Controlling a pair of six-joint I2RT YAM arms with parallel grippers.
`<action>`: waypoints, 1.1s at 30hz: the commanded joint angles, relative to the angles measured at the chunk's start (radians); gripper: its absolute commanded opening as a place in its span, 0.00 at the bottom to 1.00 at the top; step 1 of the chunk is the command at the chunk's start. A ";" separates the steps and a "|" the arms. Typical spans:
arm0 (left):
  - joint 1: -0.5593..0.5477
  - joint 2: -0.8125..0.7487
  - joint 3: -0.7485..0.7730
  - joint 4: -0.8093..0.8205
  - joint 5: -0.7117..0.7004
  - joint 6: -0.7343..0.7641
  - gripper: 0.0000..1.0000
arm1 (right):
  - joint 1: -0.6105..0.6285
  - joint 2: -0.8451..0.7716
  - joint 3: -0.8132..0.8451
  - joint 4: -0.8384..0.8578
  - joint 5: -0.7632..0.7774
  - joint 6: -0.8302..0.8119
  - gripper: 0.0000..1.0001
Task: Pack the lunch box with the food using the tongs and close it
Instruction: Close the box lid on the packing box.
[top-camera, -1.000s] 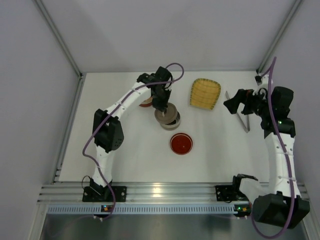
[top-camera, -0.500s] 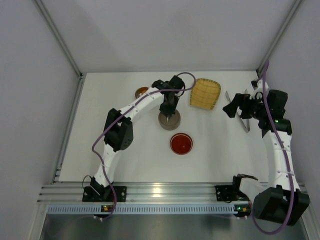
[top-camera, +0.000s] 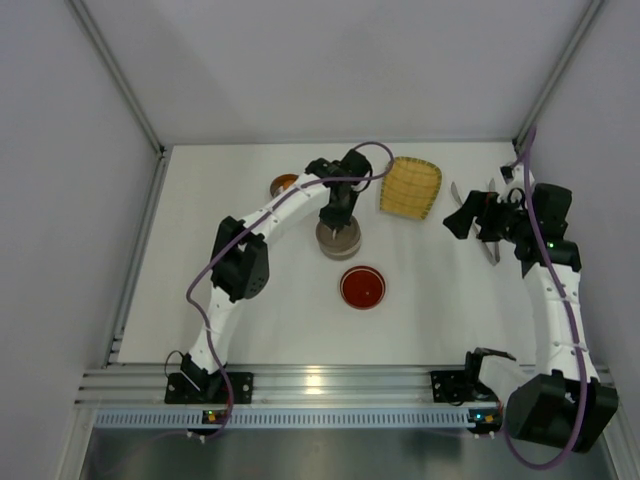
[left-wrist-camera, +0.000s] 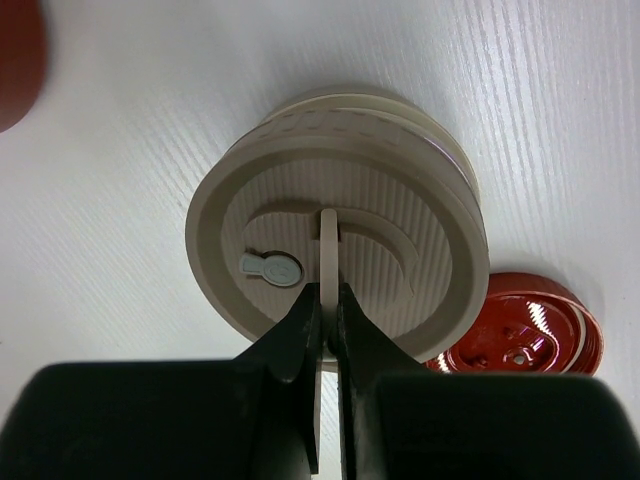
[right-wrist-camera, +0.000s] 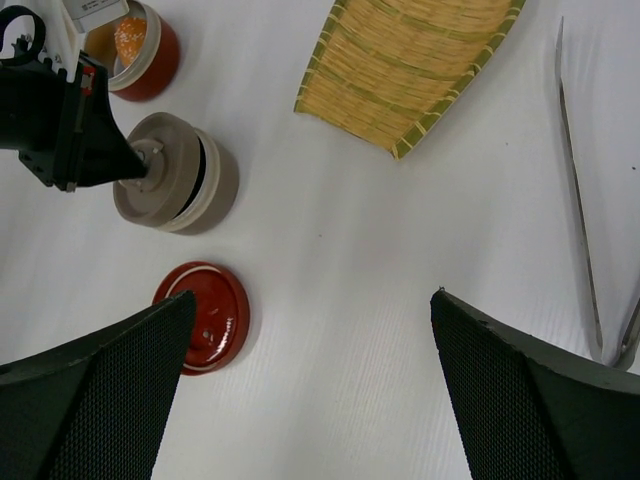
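Observation:
The lunch box (top-camera: 337, 240) is a round beige tin at mid-table. Its ribbed lid (left-wrist-camera: 330, 230) lies on top, a little off-centre. My left gripper (left-wrist-camera: 328, 300) is shut on the thin upright handle strip of that lid; it also shows as the left gripper (right-wrist-camera: 75, 125). An orange chunk of food (right-wrist-camera: 130, 35) sits in a small red bowl (top-camera: 284, 184) behind and left of the tin. The tongs (top-camera: 482, 230) lie flat at the far right, also seen as the tongs (right-wrist-camera: 578, 200). My right gripper (right-wrist-camera: 310, 294) hovers open over bare table, left of the tongs.
A red round lid (top-camera: 362, 287) lies upside down in front of the tin. The yellow woven tray (top-camera: 410, 187) sits between the tin and the tongs. White walls and metal rails enclose the table on the left, right and far sides.
My left arm came down and slightly right, uncovering more of the red bowl, and the beige lid came to lie over the tin. The right gripper sank slightly, still open.

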 joint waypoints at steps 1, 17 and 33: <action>-0.005 0.009 0.048 -0.012 -0.027 0.007 0.00 | -0.013 -0.021 -0.007 0.027 -0.023 0.002 0.99; -0.057 0.023 0.061 -0.011 -0.126 0.059 0.00 | -0.013 -0.022 -0.044 0.050 -0.053 0.012 0.99; -0.057 0.075 0.084 -0.026 -0.077 0.097 0.00 | -0.013 -0.016 -0.055 0.050 -0.067 0.004 0.99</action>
